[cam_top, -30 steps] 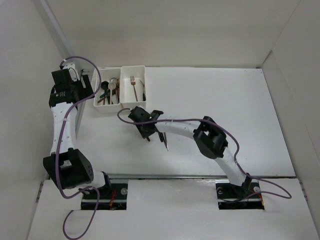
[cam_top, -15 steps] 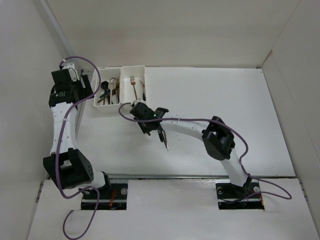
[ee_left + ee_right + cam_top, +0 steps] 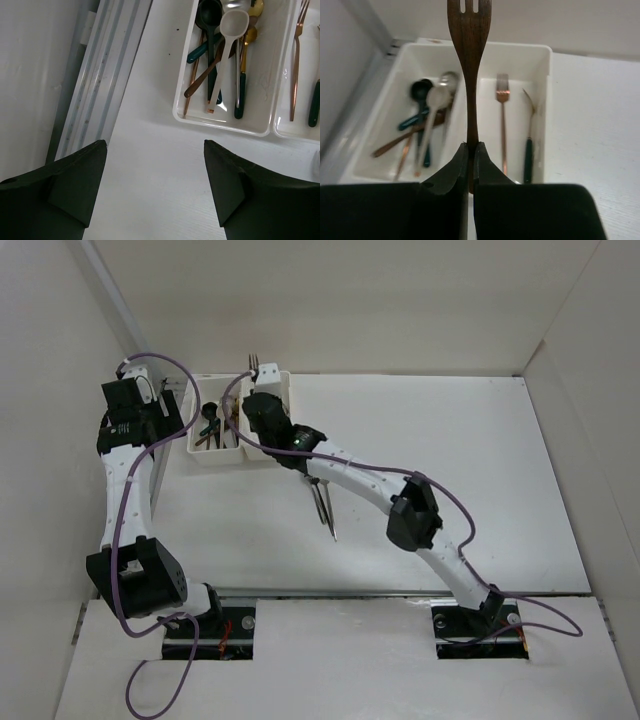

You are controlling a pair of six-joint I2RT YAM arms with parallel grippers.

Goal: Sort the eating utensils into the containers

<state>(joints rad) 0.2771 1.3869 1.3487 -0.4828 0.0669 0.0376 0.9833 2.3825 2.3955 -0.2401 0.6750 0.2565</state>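
My right gripper (image 3: 471, 147) is shut on a brown wooden fork (image 3: 469, 60) by its handle, tines pointing up. In the top view it (image 3: 262, 408) hovers over the right container (image 3: 283, 380). That container holds a copper fork (image 3: 502, 115) and a dark-handled fork (image 3: 529, 145). The left container (image 3: 213, 458) holds several spoons, among them a white one (image 3: 227, 45). Two dark utensils (image 3: 325, 510) lie on the table under the right arm. My left gripper (image 3: 155, 150) is open and empty, above the table just left of and in front of the containers (image 3: 150, 430).
A metal rail (image 3: 100, 75) runs along the left wall beside the containers. White walls enclose the table on the left, back and right. The right arm's purple cable (image 3: 440, 495) loops over the table's middle.
My right gripper has moved from the middle of the table up and back to the containers, carrying the fork, now held upright. The left arm has not moved.
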